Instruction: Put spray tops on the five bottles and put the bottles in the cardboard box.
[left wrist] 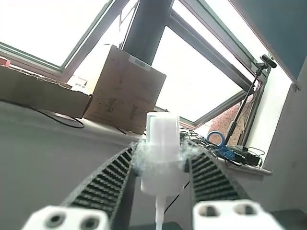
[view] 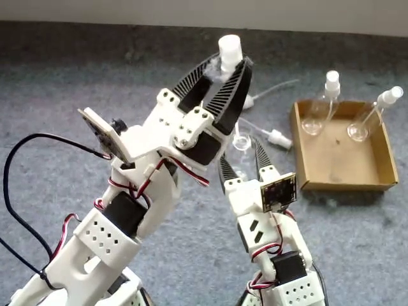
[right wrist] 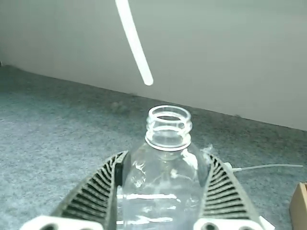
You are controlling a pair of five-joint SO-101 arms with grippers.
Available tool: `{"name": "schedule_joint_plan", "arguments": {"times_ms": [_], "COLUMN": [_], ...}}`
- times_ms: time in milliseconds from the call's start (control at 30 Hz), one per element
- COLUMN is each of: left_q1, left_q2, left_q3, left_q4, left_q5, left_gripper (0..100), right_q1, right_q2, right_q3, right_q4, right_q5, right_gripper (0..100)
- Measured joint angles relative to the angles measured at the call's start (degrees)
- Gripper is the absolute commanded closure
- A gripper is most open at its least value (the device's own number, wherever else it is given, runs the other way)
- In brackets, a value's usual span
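Observation:
My left gripper (view: 223,67) is raised high and shut on a white spray top (view: 230,52); in the left wrist view the spray top (left wrist: 162,153) sits between the ribbed fingers with its thin tube hanging down. Below it, my right gripper (view: 242,150) is shut on a clear open-necked bottle (view: 241,141). The right wrist view shows that bottle (right wrist: 165,167) upright between the fingers, and the spray top's white tube (right wrist: 135,43) hangs just above and behind its mouth. The cardboard box (view: 341,169) at the right holds two capped bottles (view: 322,105) (view: 373,115).
Two loose spray tops (view: 279,137) (view: 252,100) with thin tubes lie on the grey carpet between the arms and the box. Black cables trail at the left near the arm bases.

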Motion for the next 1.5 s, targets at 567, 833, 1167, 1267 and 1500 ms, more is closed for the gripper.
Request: {"name": "schedule_joint_plan", "arguments": {"times_ms": [567,833,1167,1267,1500], "left_q1": [0.18,-3.96,-4.40,-4.40,-4.40], "left_q2": [0.00,-0.09,-0.09,0.00,-0.09], "left_q3": [3.87,3.87,5.36,7.12,9.32], "left_q4": [-2.11,-6.07,-6.33,-6.33,-6.42], "left_q5": [1.49,1.49,1.49,1.49,1.93], "left_gripper": [99,99,99,99,99], "right_q1": [0.00,-1.41,-3.43,-3.43,-3.43], "right_q2": [0.00,0.00,0.00,0.00,0.00], "right_q3": [0.00,0.00,0.00,0.00,0.00], "right_q4": [0.00,0.00,0.00,0.00,0.00], "right_q5": [0.00,0.00,0.00,0.00,0.00], "right_gripper": [89.6,89.6,89.6,89.6,89.6]}}
